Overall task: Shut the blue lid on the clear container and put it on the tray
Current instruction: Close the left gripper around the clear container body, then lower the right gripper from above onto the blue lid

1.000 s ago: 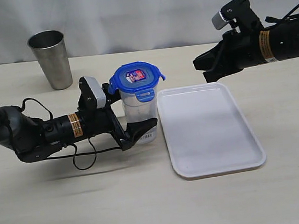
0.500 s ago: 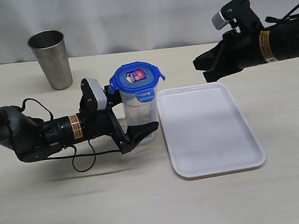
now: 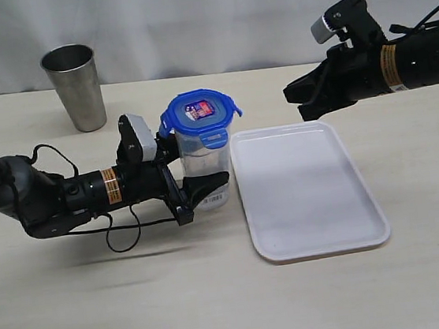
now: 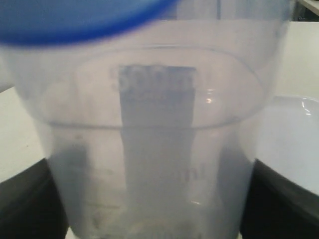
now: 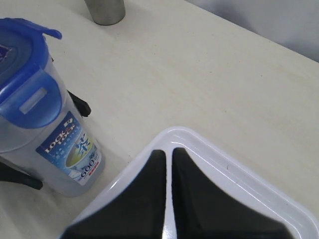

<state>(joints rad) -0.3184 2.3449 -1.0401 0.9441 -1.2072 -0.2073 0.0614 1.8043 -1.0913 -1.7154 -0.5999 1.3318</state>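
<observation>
**Desk** [image 3: 101, 305]: carries everything listed.

**Tray** [image 3: 310, 194]: flat on the desk with nothing on it; placing not yet done.

**Container** [image 3: 203, 162]: upright on the desk, just beside the tray and off it.

**Lid** [image 3: 199, 111]: seated on the container. Front flap is down and a side flap juts out, so locking is judged incomplete.

**Left end effector** [image 3: 206, 190]: one finger on each side of the container's lower part; whether it pinches cannot be told.

**Right end effector** [image 3: 296, 102]: pressed together, empty, above the tray's far edge.

**Outstanding:** remaining flaps, then the lift onto the tray.
</observation>
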